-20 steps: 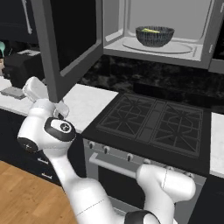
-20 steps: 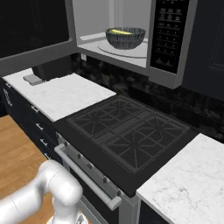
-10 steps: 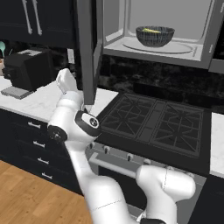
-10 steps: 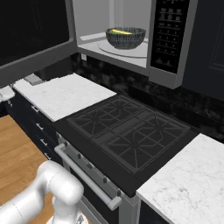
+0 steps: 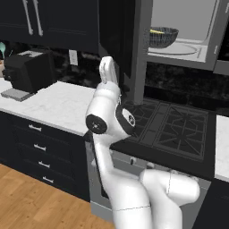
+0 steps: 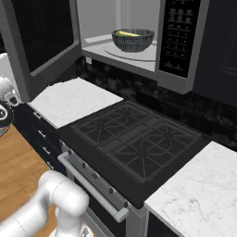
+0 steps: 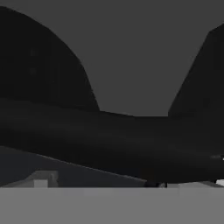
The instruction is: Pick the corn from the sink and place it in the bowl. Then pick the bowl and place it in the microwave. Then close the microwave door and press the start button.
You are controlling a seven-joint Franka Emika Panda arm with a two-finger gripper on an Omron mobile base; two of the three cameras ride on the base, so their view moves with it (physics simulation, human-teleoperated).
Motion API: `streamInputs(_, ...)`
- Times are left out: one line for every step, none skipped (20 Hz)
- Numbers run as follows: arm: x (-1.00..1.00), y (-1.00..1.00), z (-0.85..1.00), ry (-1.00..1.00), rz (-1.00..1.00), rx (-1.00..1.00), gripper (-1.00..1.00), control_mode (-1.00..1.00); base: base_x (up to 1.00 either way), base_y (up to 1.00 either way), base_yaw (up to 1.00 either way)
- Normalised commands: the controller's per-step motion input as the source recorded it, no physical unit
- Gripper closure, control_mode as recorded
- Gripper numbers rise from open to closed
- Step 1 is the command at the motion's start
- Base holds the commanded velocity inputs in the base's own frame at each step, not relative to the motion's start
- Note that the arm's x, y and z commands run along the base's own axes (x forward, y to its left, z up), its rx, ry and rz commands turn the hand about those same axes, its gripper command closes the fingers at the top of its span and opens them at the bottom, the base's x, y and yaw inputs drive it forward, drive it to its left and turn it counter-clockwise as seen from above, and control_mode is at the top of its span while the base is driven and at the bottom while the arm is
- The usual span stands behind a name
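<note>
Pincer spread wide, empty, up in front of the microwave door (image 5: 129, 49), visible in the left base view. Door half open, dark panel close ahead of the pincer. Beyond the door, right of the pincer: bowl (image 6: 133, 40) on the microwave (image 6: 183, 46) turntable, corn (image 6: 127, 33) inside the bowl.

We are seeing a dark grey-blue woven-patterned bowl (image 6: 133, 40), yellow corn (image 6: 127, 33) showing inside it, a light grey microwave (image 6: 139, 51) interior, white marbled counter (image 6: 74, 99), black stovetop (image 6: 136, 141), warm brown wooden floor (image 5: 27, 201).
</note>
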Motion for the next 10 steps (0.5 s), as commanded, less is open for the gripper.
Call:
streamInputs(-0.04,-0.80,0.66,-0.12,-0.05,0.30,-1.00,-1.00,0.00,0.00,0.00)
streamInputs(0.00,-0.91,0.71,-0.12,-0.05,0.31,-1.00,-1.00,0.00,0.00,0.00)
streamInputs(0.00,-0.95,0.68,-0.10,-0.04,0.32,-1.00,-1.00,0.00,0.00,0.00)
streamInputs(0.00,-0.93,0.61,-0.05,-0.02,0.33,-1.00,-1.00,0.00,0.00,0.00)
streamInputs(0.00,-0.94,0.65,-0.05,0.00,0.33,-1.00,-1.00,0.00,0.00,0.00)
streamInputs(0.16,-0.96,0.51,0.00,0.00,0.39,-1.00,-1.00,0.00,0.00,0.00)
streamInputs(0.20,-0.96,0.54,0.00,0.00,0.38,-1.00,-1.00,0.00,0.00,0.00)
streamInputs(0.19,-0.96,0.59,0.00,0.00,0.38,-1.00,-1.00,0.00,0.00,0.00)
streamInputs(0.18,-0.93,0.58,0.00,0.00,0.36,-1.00,-1.00,0.00,0.00,0.00)
streamInputs(0.41,-0.86,0.46,0.00,0.00,0.36,-1.00,-1.00,0.00,0.00,0.00)
